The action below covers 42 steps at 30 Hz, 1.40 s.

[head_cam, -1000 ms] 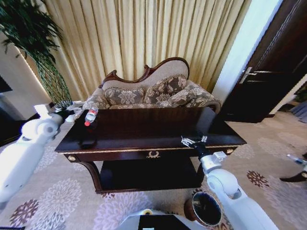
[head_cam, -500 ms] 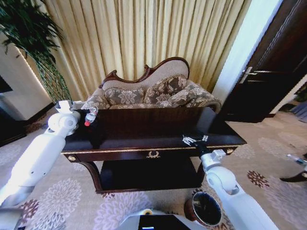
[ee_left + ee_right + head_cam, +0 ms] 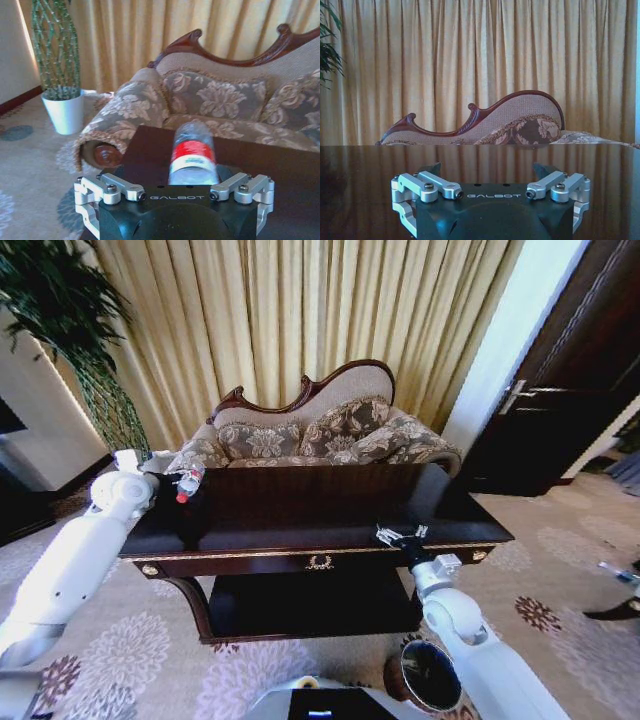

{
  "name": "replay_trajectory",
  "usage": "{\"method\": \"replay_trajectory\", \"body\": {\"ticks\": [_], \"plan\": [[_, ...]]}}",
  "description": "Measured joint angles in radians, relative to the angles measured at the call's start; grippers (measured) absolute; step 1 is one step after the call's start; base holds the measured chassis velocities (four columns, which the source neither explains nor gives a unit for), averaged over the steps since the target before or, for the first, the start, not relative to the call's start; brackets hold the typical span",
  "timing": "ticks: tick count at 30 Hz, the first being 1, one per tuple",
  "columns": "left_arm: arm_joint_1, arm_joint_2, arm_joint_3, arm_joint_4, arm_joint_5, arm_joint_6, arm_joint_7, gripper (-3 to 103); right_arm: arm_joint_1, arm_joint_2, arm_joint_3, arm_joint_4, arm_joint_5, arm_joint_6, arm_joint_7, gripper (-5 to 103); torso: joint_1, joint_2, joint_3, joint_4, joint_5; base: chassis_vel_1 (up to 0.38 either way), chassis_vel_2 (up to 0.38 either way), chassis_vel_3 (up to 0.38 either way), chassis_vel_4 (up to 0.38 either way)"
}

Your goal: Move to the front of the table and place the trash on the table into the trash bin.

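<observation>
Centrally, the dark worktop [image 3: 300, 510] is seen; the trash bin [image 3: 428, 676] stands at lower right. At the frame's left, the bottle [image 3: 187, 483] lies before the spread-wide left hand [image 3: 172, 480]; the right hand [image 3: 400, 536], likewise spread, rests mid-right

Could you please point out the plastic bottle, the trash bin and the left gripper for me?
plastic bottle [image 3: 192, 152]: left wrist view, red label band.
trash bin [image 3: 428, 674]: head view, glossy top.
left gripper [image 3: 178, 481]: head view, at its fingertips.
</observation>
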Motion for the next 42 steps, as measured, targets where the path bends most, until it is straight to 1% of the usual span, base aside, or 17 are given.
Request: {"method": "replay_trajectory", "body": {"ticks": [2,7,10,12,16,28,29,30,31,32,34,35,38,39,40,41,42], "plan": [[-0.006,0.004,0.010,0.024,0.035,0.000,0.022,100,0.001,0.003,-0.007,0.000,-0.003,0.000,0.001,100,0.000,0.000,0.000,0.0003,-0.0001,0.000,0.000,0.000,0.000],[-0.032,-0.001,0.032,0.045,0.039,-0.001,0.033,100,0.002,0.005,-0.013,-0.001,-0.006,0.001,0.001,100,0.000,0.000,0.000,-0.0001,0.0000,0.000,0.000,0.000,0.000],[-0.044,-0.012,0.049,0.056,0.056,-0.008,0.067,100,-0.001,0.002,-0.014,0.000,-0.009,0.001,0.001,100,0.000,0.000,0.000,-0.0003,0.0001,0.000,0.000,0.000,0.000],[-0.045,-0.017,0.052,0.055,0.063,-0.009,0.074,100,-0.001,0.000,-0.013,0.001,-0.008,0.001,0.001,100,0.000,0.000,0.000,-0.0002,0.0001,0.000,0.000,0.000,0.000],[-0.044,-0.031,0.054,0.051,0.063,-0.003,0.069,100,0.002,-0.006,-0.007,0.001,-0.005,0.001,0.002,100,0.000,0.000,0.000,-0.0001,0.0001,0.000,0.000,0.000,0.000],[-0.027,-0.024,0.029,0.074,0.075,-0.008,0.077,100,0.004,-0.023,-0.005,-0.004,0.007,-0.002,0.006,100,0.000,0.000,0.000,0.0002,0.0001,0.000,0.000,0.000,0.000],[-0.024,-0.024,0.027,0.077,0.075,-0.016,0.080,103,0.005,-0.026,-0.004,-0.004,0.010,-0.006,0.006,100,0.000,0.000,0.000,0.0000,0.0002,0.000,0.000,0.000,0.000],[-0.024,-0.024,0.027,0.077,0.075,-0.016,0.080,103,0.005,-0.026,-0.004,-0.004,0.010,-0.006,0.006,100,0.000,0.000,0.000,0.0000,0.0002,0.000,0.000,0.000,0.000],[-0.019,-0.024,0.026,0.085,0.082,-0.032,0.084,101,0.008,-0.032,-0.002,-0.003,0.013,-0.013,0.008,100,0.000,0.000,0.000,0.0000,0.0002,0.000,0.000,0.000,0.000],[-0.019,-0.024,0.026,0.085,0.082,-0.032,0.084,101,0.008,-0.032,-0.002,-0.003,0.013,-0.013,0.008,100,0.000,0.000,0.000,0.0000,0.0002,0.000,0.000,0.000,0.000],[-0.012,-0.030,0.022,0.098,0.087,-0.043,0.087,93,0.012,-0.046,0.004,0.001,0.023,-0.019,0.012,100,0.000,0.000,0.000,0.0001,0.0000,0.000,0.000,0.000,0.000],[-0.012,-0.030,0.022,0.098,0.087,-0.043,0.087,93,0.012,-0.046,0.004,0.001,0.023,-0.019,0.012,100,0.000,0.000,0.000,0.0001,0.0000,0.000,0.000,0.000,0.000],[-0.008,-0.038,0.016,0.106,0.087,-0.049,0.093,77,0.013,-0.060,0.014,0.005,0.031,-0.021,0.013,100,0.000,0.000,0.000,0.0001,0.0001,0.000,0.000,0.000,0.000],[-0.008,-0.038,0.016,0.106,0.087,-0.049,0.093,77,0.013,-0.060,0.014,0.005,0.031,-0.021,0.013,100,0.000,0.000,0.000,0.0001,0.0001,0.000,0.000,0.000,0.000],[-0.007,-0.042,0.015,0.106,0.087,-0.049,0.094,72,0.013,-0.060,0.015,0.007,0.032,-0.020,0.014,100,0.000,0.000,0.000,0.0000,0.0000,0.000,0.000,0.000,0.000],[-0.007,-0.042,0.015,0.106,0.087,-0.049,0.094,72,0.013,-0.060,0.015,0.007,0.032,-0.020,0.014,100,0.000,0.000,0.000,0.0000,0.0000,0.000,0.000,0.000,0.000],[-0.005,-0.045,0.013,0.105,0.087,-0.050,0.095,66,0.012,-0.060,0.016,0.009,0.032,-0.017,0.015,100,0.000,0.000,0.000,-0.0001,0.0003,0.000,0.000,0.000,0.000]]}}
